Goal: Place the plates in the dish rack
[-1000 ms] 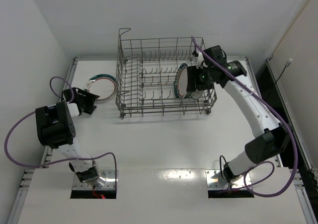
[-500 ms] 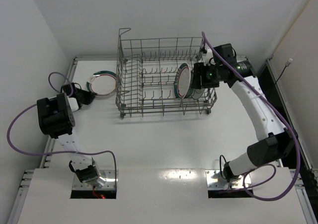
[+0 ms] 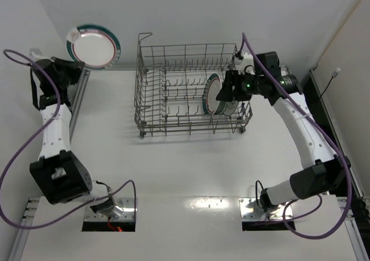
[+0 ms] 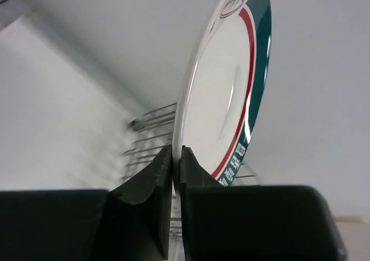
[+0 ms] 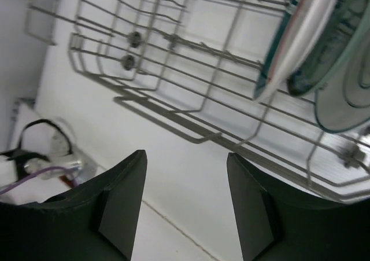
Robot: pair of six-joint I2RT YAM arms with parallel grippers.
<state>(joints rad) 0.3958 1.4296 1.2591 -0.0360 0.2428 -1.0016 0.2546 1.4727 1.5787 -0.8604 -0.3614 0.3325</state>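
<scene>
A white plate (image 3: 92, 46) with a dark teal and red rim hangs high at the far left, left of the dish rack (image 3: 151, 102). My left gripper (image 3: 73, 57) is shut on that plate's edge. In the left wrist view the fingers (image 4: 156, 180) pinch the rim of the plate (image 4: 231, 93), with the dish rack wires (image 4: 147, 139) blurred behind. Three plates stand on edge at the rack's right end, among them a teal-rimmed one (image 3: 211, 95) (image 5: 298, 35) and a blue-green one (image 5: 344, 81). My right gripper (image 3: 223, 92) (image 5: 186, 157) hovers open just right of them, holding nothing.
White walls close in on the left, back and right of the white table (image 3: 191, 162). Purple cables (image 3: 20, 151) loop off both arms. The arm bases (image 3: 108, 208) sit at the near edge. A black cable (image 3: 326, 86) runs down the right wall.
My left gripper shut on the plate that lay left of the rack and swung it up high to the far left. My right gripper drew back a little from the racked plates.
</scene>
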